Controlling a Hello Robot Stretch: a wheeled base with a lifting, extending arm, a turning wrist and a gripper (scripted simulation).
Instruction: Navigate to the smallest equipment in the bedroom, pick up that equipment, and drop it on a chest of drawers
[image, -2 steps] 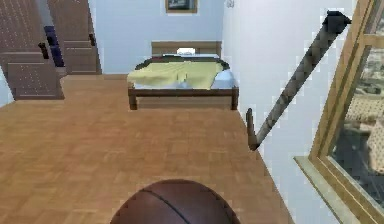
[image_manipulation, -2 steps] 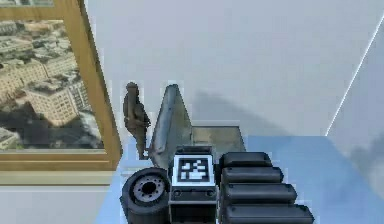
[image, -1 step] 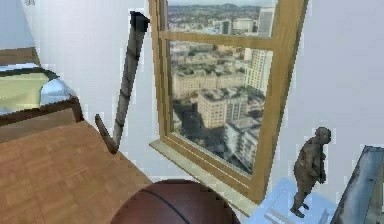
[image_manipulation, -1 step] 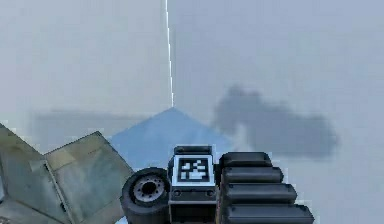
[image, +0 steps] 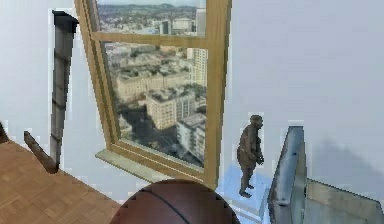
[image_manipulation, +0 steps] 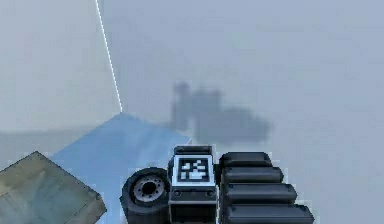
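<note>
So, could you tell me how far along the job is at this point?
Reaching the equipment looks done: a brown ball shows close at the forward view's bottom edge. In hand is the pickup: the gripper shows low in the arm side view, but I cannot tell whether it holds anything. Left: the drop on a chest of drawers, possibly the pale blue top.

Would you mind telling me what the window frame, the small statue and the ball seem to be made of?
The window frame looks like varnished wood: warm tan, slight sheen. The statue may be bronze or dark stone: dull brown throughout. The ball looks like rubber or leather: matte reddish-brown surface.
</note>
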